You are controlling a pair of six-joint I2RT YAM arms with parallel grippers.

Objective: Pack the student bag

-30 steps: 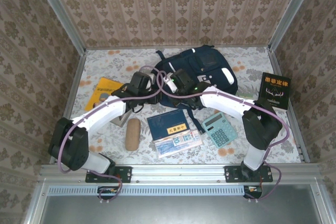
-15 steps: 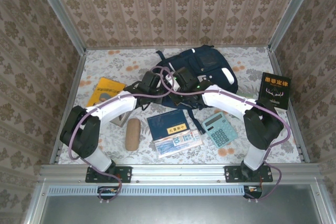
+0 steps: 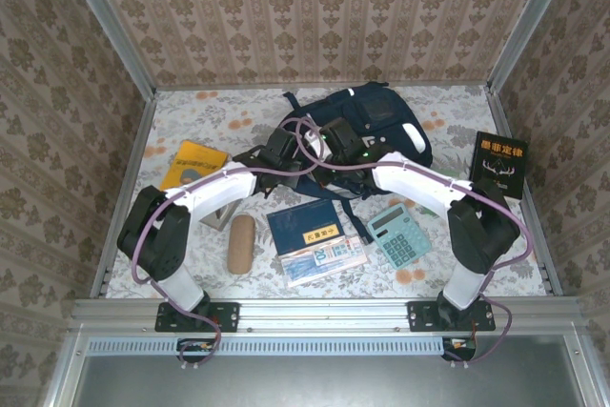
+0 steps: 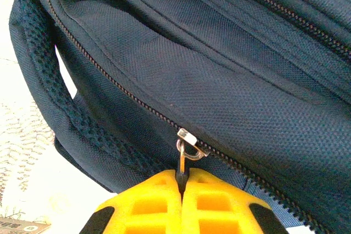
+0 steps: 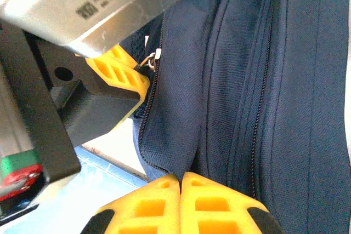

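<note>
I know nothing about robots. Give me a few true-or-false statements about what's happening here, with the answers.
1. The left jaws are shut on the zipper pull of the student bag. True.
2. The calculator is already inside the bag. False: it lies on the table, in front of the bag.
3. The right jaws pinch the bag's fabric. True.
4. The black book lies left of the bag. False: it lies to its right.

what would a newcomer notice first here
The big navy student bag lies at the far middle of the table. The left gripper is shut on its silver zipper pull, and the right gripper pinches the fabric close by. A calculator and a black book lie to the right.
</note>
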